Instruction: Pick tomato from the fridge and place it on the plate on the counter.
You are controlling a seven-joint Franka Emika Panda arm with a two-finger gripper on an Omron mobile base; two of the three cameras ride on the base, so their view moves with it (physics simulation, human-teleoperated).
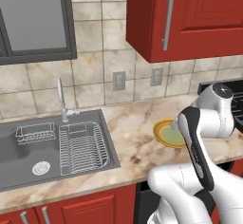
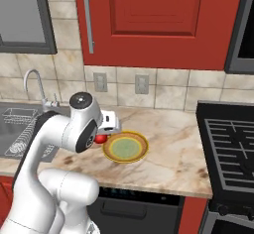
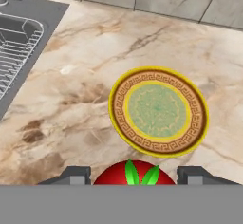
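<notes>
My gripper (image 3: pixel 133 176) is shut on the tomato (image 3: pixel 134 172), a glossy red fruit with green stem leaves that sits between the two dark fingertips. From the right base view the tomato (image 2: pixel 101 139) hangs just left of the plate (image 2: pixel 126 147), above the counter (image 2: pixel 168 153). The plate (image 3: pixel 158 110) has a yellow-orange patterned rim and a pale green centre, and lies empty on the beige marbled counter (image 3: pixel 80 76) just ahead of the gripper. In the left base view the plate (image 1: pixel 166 134) is partly hidden behind my arm. The fridge is out of view.
A steel sink (image 1: pixel 47 144) with wire racks (image 1: pixel 80 147) and a faucet (image 1: pixel 61 99) is set into the counter to the left. A black stove (image 2: pixel 230 148) borders the counter on the right. Red wall cabinets (image 2: pixel 144 20) hang overhead.
</notes>
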